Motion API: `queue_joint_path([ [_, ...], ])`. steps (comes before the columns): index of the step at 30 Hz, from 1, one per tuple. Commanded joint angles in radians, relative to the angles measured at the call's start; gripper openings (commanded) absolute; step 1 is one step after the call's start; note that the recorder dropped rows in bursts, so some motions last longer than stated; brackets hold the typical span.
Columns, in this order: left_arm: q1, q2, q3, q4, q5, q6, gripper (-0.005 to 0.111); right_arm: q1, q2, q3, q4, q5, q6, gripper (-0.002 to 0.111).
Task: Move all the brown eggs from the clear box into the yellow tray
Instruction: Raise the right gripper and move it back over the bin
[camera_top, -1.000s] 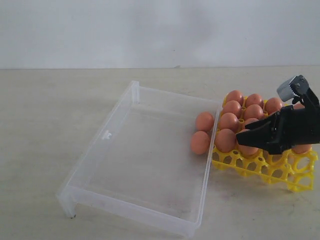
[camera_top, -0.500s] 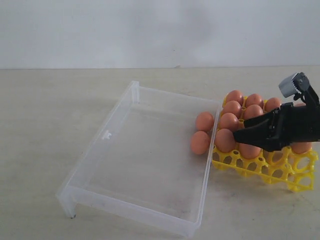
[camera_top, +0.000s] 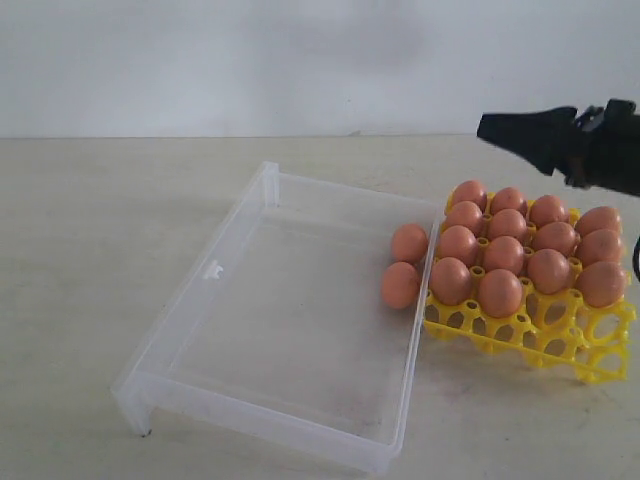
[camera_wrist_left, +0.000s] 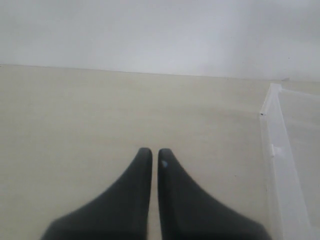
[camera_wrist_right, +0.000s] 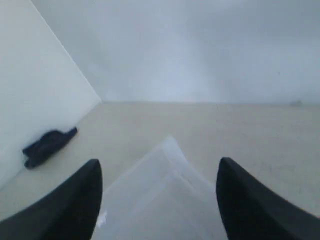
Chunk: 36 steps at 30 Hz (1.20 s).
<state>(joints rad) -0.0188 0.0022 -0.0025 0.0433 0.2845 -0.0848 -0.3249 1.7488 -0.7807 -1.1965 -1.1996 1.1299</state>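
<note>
1. Most of the task looks done: fourteen of the brown eggs (camera_top: 503, 254) sit in cells of the yellow tray (camera_top: 600, 362), filling its back rows and part of the row in front.
2. Two eggs remain in the clear box (camera_top: 270, 178), one (camera_top: 408, 243) just beside the other (camera_top: 400, 285). Both lie against the box wall that faces the tray. The rest of the box floor is bare.
3. The tray stands on the worktop (camera_top: 100, 220), touching or just beside that same wall of the box. It has free cells along its near edge and near right corner, enough by my count for the last two eggs.
4. The right gripper (camera_top: 492, 127) hangs in the air above the far side of the tray. It is released: its wrist view shows the jaws wide apart with nothing between them.
5. The left gripper (camera_wrist_left: 155, 152) is clenched on nothing, its tips almost meeting. It is well above bare worktop, with a corner of the box off to one side.
6. What is left, as I judge it, is two more trips from the box wall to the free cells.
</note>
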Motion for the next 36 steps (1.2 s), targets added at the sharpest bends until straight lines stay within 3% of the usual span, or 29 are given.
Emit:
queue_joint_path([
  [1, -0.003, -0.002, 0.003, -0.003, -0.008, 0.002, 0.004, 0.02, -0.144, -0.007, 0.198, -0.021, 0.111, 0.058],
  [3, -0.003, -0.002, 0.003, -0.003, -0.008, 0.002, 0.004, 0.051, -0.199, -0.042, 0.219, -0.021, 0.156, 0.058],
  [6, -0.003, -0.002, 0.003, -0.003, -0.008, 0.002, 0.004, 0.13, -0.276, -0.151, 0.051, -0.021, 0.153, 0.058],
  [9, -0.003, -0.002, 0.003, -0.003, -0.008, 0.002, 0.004, 0.285, -0.332, -0.306, -0.488, 0.317, 0.296, 0.058],
  [10, -0.003, -0.002, 0.003, -0.003, -0.008, 0.002, 0.004, 0.358, -0.332, -0.34, -0.548, 0.445, 0.403, 0.058],
  [14, -0.003, -0.002, 0.003, -0.003, -0.008, 0.002, 0.004, 0.515, -0.298, -0.372, -0.548, 0.617, 0.461, 0.057],
  [17, -0.003, -0.002, 0.003, -0.003, -0.007, 0.002, 0.004, 0.592, -0.243, -0.382, -0.548, 0.696, 0.439, 0.044],
  [19, -0.003, -0.002, 0.003, -0.003, -0.007, 0.002, 0.004, 0.628, -0.197, -0.378, -0.548, 0.797, 0.316, 0.033],
  [21, -0.003, -0.002, 0.003, -0.003, -0.007, 0.002, 0.004, 0.662, -0.169, -0.366, -0.548, 0.909, 0.157, 0.029],
  [23, -0.003, -0.002, 0.003, -0.003, -0.007, 0.002, 0.004, 0.726, -0.168, -0.355, -0.548, 1.163, 0.033, 0.029],
  [26, -0.003, -0.002, 0.003, -0.003, -0.007, 0.002, 0.004, 0.842, -0.155, -0.362, -0.548, 1.764, -0.201, 0.028],
  [28, -0.003, -0.002, 0.003, -0.003, -0.007, 0.002, 0.004, 0.875, -0.13, -0.415, -0.412, 2.072, -0.383, 0.028],
  [30, -0.003, -0.002, 0.003, -0.003, -0.007, 0.002, 0.004, 0.845, -0.119, -0.511, -0.152, 2.135, -0.486, 0.028],
  [33, -0.003, -0.002, 0.003, -0.003, -0.007, 0.002, 0.004, 0.755, -0.095, -0.685, 0.493, 2.118, -0.81, 0.028],
  [36, -0.003, -0.002, 0.003, -0.003, -0.007, 0.002, 0.004, 0.672, -0.027, -0.873, 1.059, 2.25, -1.242, 0.028],
])
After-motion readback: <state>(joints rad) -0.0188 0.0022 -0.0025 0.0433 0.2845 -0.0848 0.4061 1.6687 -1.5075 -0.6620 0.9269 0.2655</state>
